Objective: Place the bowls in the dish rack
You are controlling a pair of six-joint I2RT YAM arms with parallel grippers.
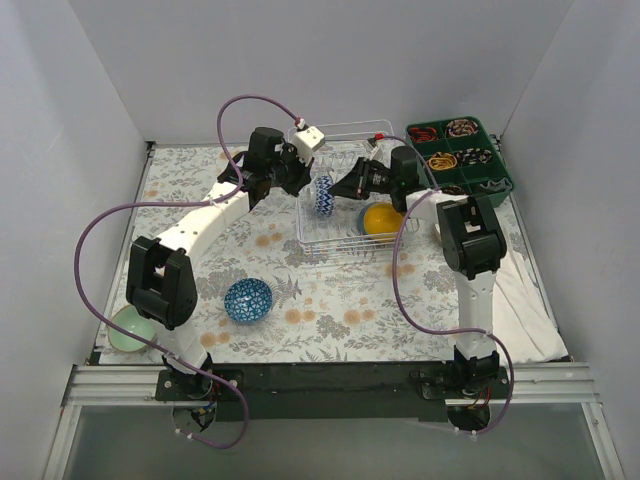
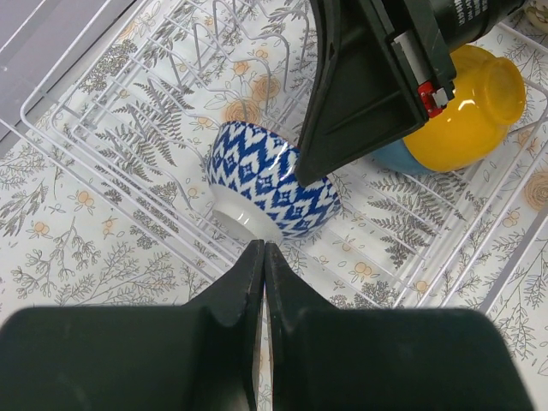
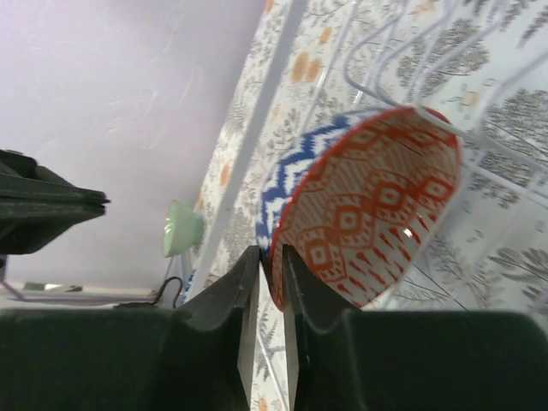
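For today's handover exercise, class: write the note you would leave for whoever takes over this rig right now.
Left tool: shut, empty, at the edge of the white wire dish rack.
Right tool: fingers either side of the rim of the round bowl patterned blue outside, red-and-white inside; grip unclear.
Done: that bowl stands on edge in the rack; the orange-yellow round bowl lies there too, against a partly hidden blue one.
Left: the blue-patterned round bowl and the pale mint bowl sit on the table, outside the rack.

Bright, even light; soft shadows; slight foreground blur.
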